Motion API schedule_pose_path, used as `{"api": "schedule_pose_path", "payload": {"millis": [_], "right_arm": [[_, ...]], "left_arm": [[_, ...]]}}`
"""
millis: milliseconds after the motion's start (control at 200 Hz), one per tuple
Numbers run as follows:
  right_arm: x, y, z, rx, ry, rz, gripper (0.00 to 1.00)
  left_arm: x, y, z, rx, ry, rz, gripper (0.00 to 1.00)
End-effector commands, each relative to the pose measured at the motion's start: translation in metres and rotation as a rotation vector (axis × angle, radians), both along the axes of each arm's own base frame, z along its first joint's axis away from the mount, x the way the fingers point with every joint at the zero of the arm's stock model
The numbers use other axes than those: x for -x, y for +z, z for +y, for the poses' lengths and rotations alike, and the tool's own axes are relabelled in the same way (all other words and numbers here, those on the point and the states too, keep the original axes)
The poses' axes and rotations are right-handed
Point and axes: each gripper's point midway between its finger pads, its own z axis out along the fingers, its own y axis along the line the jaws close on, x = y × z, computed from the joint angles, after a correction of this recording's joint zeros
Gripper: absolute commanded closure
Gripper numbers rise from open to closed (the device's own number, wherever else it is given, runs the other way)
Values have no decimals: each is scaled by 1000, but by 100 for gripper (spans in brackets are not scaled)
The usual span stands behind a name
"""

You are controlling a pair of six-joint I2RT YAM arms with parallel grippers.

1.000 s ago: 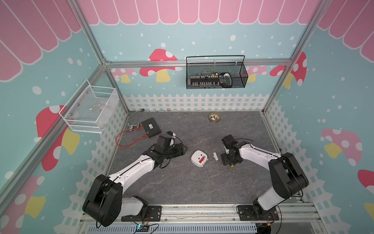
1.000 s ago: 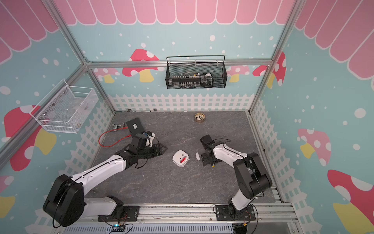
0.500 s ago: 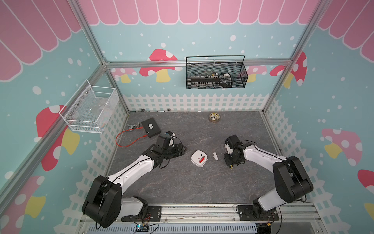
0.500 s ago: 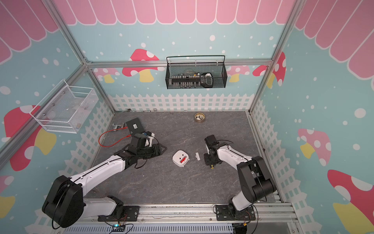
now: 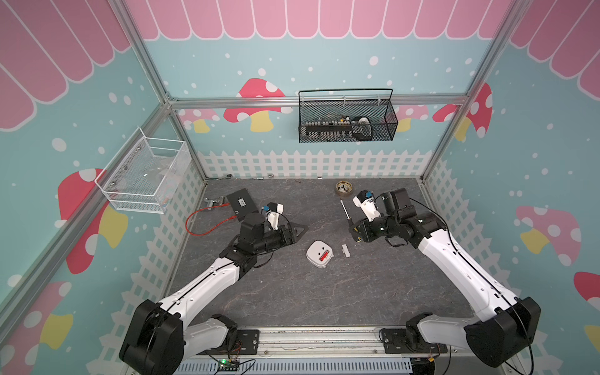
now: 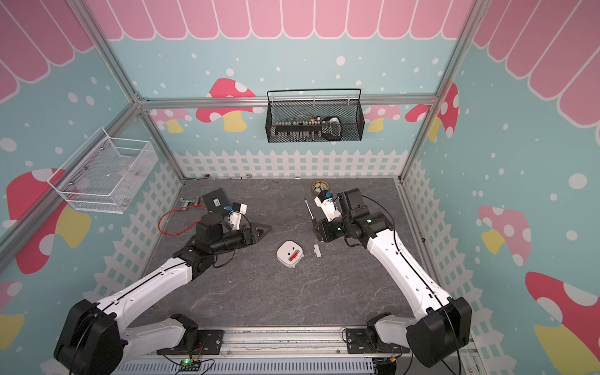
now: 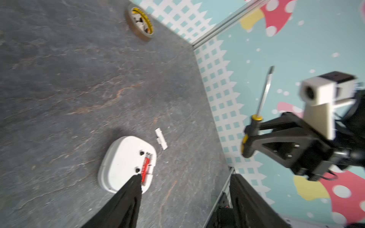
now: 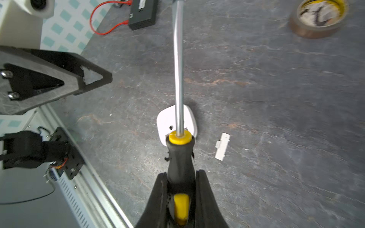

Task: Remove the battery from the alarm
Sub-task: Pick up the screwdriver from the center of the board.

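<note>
The white alarm (image 5: pixel 316 251) (image 6: pixel 287 250) lies back-up mid-table, and the red battery (image 5: pixel 324 256) (image 7: pixel 145 167) sits in its open recess. My right gripper (image 5: pixel 355 232) (image 8: pixel 180 175) hangs above the table to the alarm's right. It is shut on the black-and-yellow handle of a screwdriver (image 8: pixel 178 79) (image 7: pixel 264 92), whose shaft points away toward the back wall. The handle hides the battery in the right wrist view. My left gripper (image 5: pixel 300 231) (image 7: pixel 184 177) hovers left of the alarm, open and holding nothing.
A small white cover (image 5: pixel 346 250) (image 8: pixel 222 146) lies just right of the alarm. A roll of tape (image 5: pixel 343 187) sits at the back, and a black box (image 5: pixel 242 204) with a red cable (image 5: pixel 207 224) at back left. Two wire baskets hang on the walls.
My right gripper closed on the screwdriver at the table and has lifted it up and back. The left arm has risen a little, and the alarm has stayed put.
</note>
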Motion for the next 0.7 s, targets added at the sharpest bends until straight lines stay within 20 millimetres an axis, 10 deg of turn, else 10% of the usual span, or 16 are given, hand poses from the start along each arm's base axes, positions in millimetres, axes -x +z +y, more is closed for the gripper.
{"api": "schedule_pose_path", "payload": {"millis": [0,695], "right_arm": [[21,4,32,-132,176,43,100],[70,-6,99,-233,464,128,100]], "left_arm": [[8,54,-6,176,-50,-140,25],[8,57,-14,312,-59,-188,36]]}}
